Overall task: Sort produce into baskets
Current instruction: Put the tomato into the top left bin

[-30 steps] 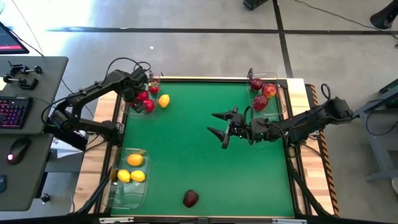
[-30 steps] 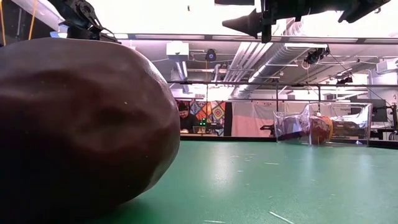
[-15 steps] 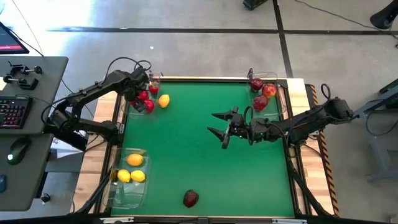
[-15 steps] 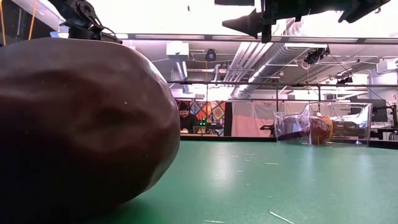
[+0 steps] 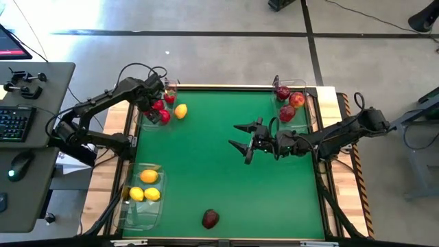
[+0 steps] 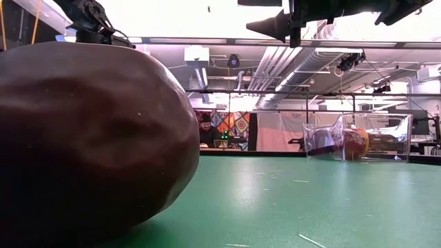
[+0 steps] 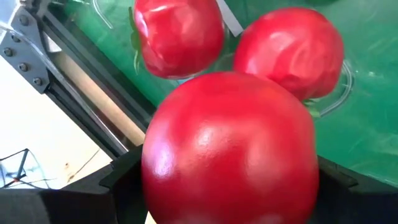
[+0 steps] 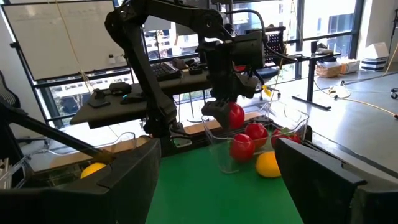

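While unlabelled, seemingly: red fruit (image 7: pixel 230 149).

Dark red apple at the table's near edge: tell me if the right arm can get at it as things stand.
Probably yes. The right claw hangs open and empty over mid-table, and only bare green mat lies between it and the dark red apple. The left claw is busy holding a red fruit.

I see a green table (image 5: pixel 219 165) framed in pale wood. Bright red fruits (image 5: pixel 158 106) fill one clear tray (image 5: pixel 169 88), yellow lemons (image 5: pixel 149 176) another, and dark red and red-yellow apples (image 5: pixel 296 100) the third. One yellow lemon (image 5: pixel 180 111) and one dark red apple (image 5: pixel 210 219) lie loose. Both arms are black.
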